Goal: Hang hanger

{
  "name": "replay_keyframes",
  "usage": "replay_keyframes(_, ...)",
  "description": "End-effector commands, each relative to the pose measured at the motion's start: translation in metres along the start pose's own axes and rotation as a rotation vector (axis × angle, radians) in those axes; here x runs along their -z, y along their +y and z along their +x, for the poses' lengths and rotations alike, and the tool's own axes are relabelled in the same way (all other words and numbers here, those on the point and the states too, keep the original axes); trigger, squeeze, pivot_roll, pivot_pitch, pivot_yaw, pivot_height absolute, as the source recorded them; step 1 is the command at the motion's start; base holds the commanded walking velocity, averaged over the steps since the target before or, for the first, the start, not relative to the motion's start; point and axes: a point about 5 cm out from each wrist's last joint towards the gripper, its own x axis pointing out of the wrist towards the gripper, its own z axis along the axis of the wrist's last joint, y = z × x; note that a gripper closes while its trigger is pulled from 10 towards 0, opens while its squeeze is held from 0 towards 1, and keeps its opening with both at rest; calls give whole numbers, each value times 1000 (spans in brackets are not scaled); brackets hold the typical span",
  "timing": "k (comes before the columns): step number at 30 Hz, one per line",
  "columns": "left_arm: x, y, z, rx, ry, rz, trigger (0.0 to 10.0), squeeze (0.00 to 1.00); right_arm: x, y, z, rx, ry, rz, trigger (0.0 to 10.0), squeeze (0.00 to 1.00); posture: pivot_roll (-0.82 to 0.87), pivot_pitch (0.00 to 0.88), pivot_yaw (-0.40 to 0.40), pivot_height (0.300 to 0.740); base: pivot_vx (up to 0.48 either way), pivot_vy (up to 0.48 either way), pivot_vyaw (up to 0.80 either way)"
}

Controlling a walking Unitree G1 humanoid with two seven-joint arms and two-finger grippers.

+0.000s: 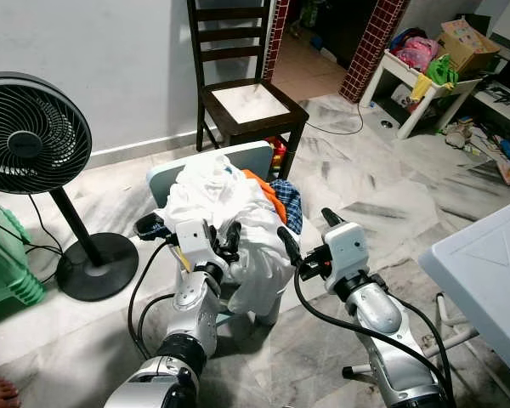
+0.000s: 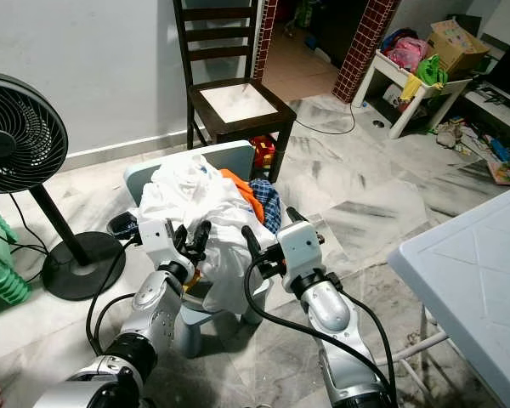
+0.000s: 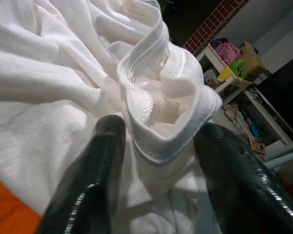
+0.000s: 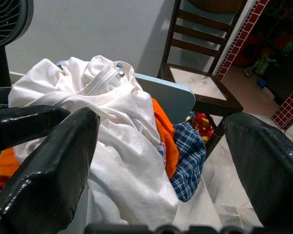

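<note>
The task looks barely begun: both the left gripper (image 1: 223,240) and right gripper (image 1: 308,235) hover spread and empty-handed at the white garment (image 1: 229,212) heaped over the small chair's (image 1: 259,154) front edge, and nothing is hung.

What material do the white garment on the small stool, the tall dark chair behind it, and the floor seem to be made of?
White garment: soft knitted cotton by its look, matte, with a ribbed stitched collar and loose folds.
Tall dark chair: likely wood with a dark brown finish, given its slatted back; the seat panel is pale.
Floor: polished stone or marble-look tile, grey veins with a light sheen.
</note>
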Motion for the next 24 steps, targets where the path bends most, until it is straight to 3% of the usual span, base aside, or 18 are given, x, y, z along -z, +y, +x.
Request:
replay_keyframes(1,2,-13,3,31,8,-7,0,0,-3,-4,-3,12,-4,-7,10000,0,-102,85,-154,740,0,0,0)
replay_keyframes(14,4,-21,6,57,32,7,0,0,-3,-5,-3,20,-4,-9,10000,0,-113,81,-150,740,0,0,0)
replay_keyframes(24,3,-18,5,72,32,12,0,0,-3,-3,-1,21,-6,-3,10000,0,-100,79,-145,740,0,0,0)
